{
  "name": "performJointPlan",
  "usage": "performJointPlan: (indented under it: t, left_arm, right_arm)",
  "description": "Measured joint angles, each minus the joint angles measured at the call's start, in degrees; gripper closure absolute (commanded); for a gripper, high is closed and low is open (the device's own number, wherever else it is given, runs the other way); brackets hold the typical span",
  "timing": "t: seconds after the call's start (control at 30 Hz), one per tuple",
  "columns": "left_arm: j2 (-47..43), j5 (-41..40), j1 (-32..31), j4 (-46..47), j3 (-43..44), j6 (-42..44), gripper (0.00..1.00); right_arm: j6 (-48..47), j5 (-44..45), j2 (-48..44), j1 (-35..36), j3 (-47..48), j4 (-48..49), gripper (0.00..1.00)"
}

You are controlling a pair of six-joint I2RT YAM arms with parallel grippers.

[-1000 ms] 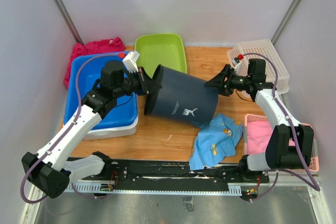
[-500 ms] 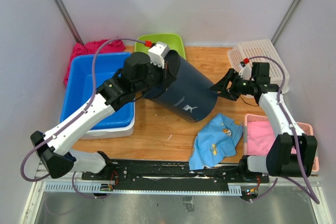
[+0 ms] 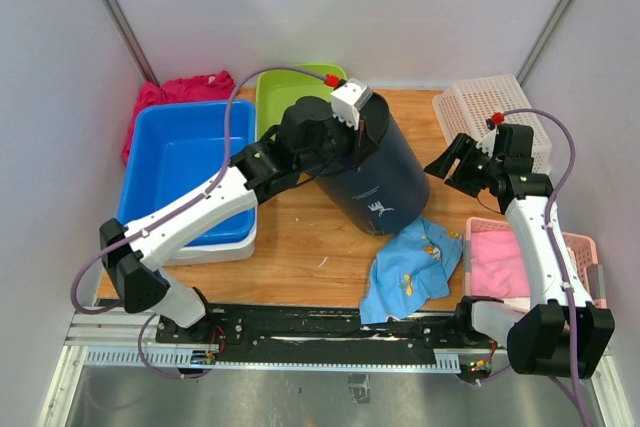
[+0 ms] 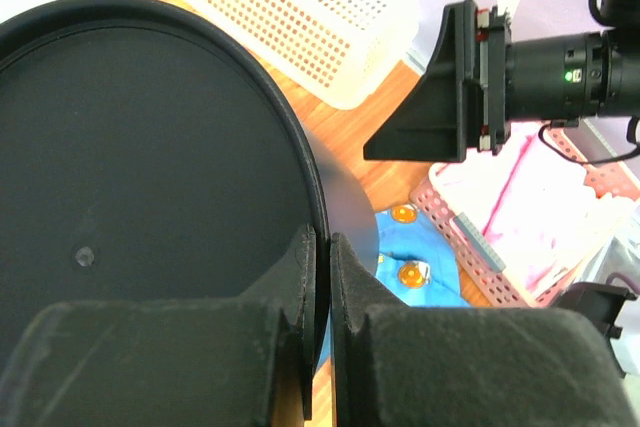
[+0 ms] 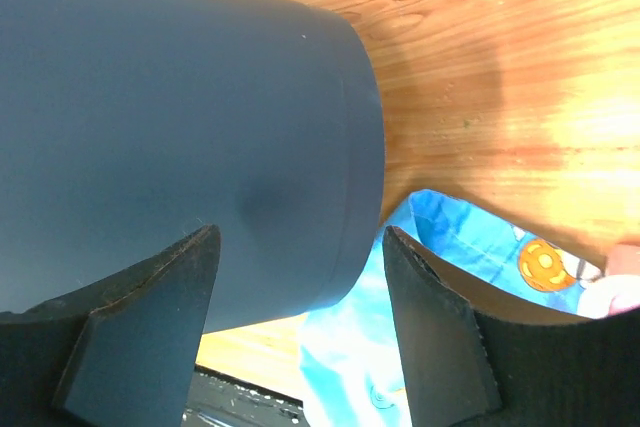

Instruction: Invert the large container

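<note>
A wooden counter [image 3: 300, 247] sits inside a booth of plain pale grey walls [image 3: 400, 7]. Two slim metal poles [image 3: 115, 12] slant up the back corners. A black rail [image 3: 330, 322] and a steel ledge [image 3: 300, 387] edge the counter's near side. Light is soft, even.

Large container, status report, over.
Left claw shut on large container rim. Right claw open, not touching it. Tilted, lower end on table. Blue cloth beside that end.

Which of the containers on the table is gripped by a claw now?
The dark navy bin in the middle: the left claw pinches its rim. The blue tub, green tub, white basket and pink basket are not held.
</note>
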Motion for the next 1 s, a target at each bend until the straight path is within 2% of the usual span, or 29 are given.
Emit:
performJointPlan:
  t: [0.13,0.17,0.37,0.57,0.77,1.0]
  left_arm:
    - [3.3,1.6,-0.48,1.66,1.68,-0.92,0.56]
    - [4.2,2.4,-0.59,2.29,1.84,-1.36,0.53]
    - [7.82,6.58,-1.33,2.58,3.93,-2.8,0.43]
    - [8.22,7.91,-1.31,0.55,6.67,-3.02,0.23]
    - [7.13,9.16,-1.16,-0.22,8.11,-3.21,0.18]
    - [2.47,7.21,-1.16,-2.56,8.0,-2.93,0.03]
  right_arm:
    - [-0.79,2.64,-1.77,-0.11,0.13,-2.36,0.29]
    - [-0.9,3.1,-2.27,-0.17,0.44,-3.02,0.29]
    - [-2.05,5.77,-5.49,-0.35,5.86,-6.58,0.3]
    - [-3.19,7.61,-8.28,-0.35,7.34,-9.07,0.3]
    - [-3.82,8.48,-10.16,-0.57,7.76,-11.76,0.3]
    - [-5.25,2.73,-10.73,-0.57,9.22,-10.86,0.3]
